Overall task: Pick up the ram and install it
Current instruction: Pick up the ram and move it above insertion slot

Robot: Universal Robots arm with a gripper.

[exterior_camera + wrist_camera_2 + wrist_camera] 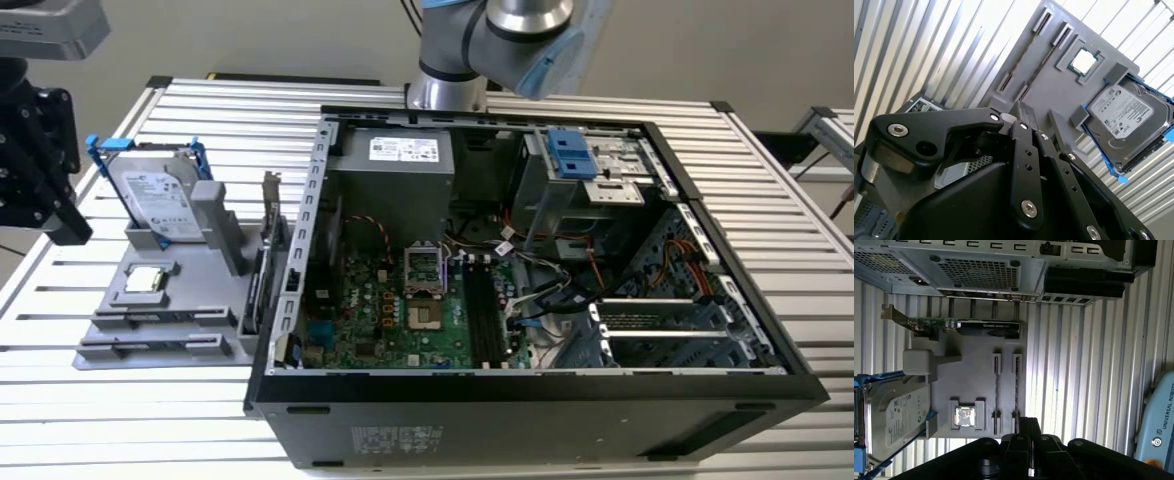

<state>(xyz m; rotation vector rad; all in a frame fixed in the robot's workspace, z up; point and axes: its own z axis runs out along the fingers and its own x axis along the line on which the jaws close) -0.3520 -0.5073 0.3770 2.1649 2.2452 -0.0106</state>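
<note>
Two ram sticks stand on edge in the parallel slot holders of a grey fixture tray [200, 290]: one ram [996, 390] beside the other ram [1016, 390], and in the exterior view they are dark lines [158, 320] at the tray's front. In the second wrist view the same ram pair [1026, 60] runs along the tray. My gripper [1029, 426] hangs well above the tray, off the end of the sticks, touching nothing. Its black fingers [1021, 112] are pressed together and shut with nothing between them. In the exterior view the gripper [64, 232] is at the left edge.
The tray also carries a hard drive in a blue frame [160, 195], a square silver processor [144, 280] and an upright card with a metal bracket [267, 260]. The open computer case [534, 390] lies at the exterior view's right, with motherboard memory slots [481, 315] inside.
</note>
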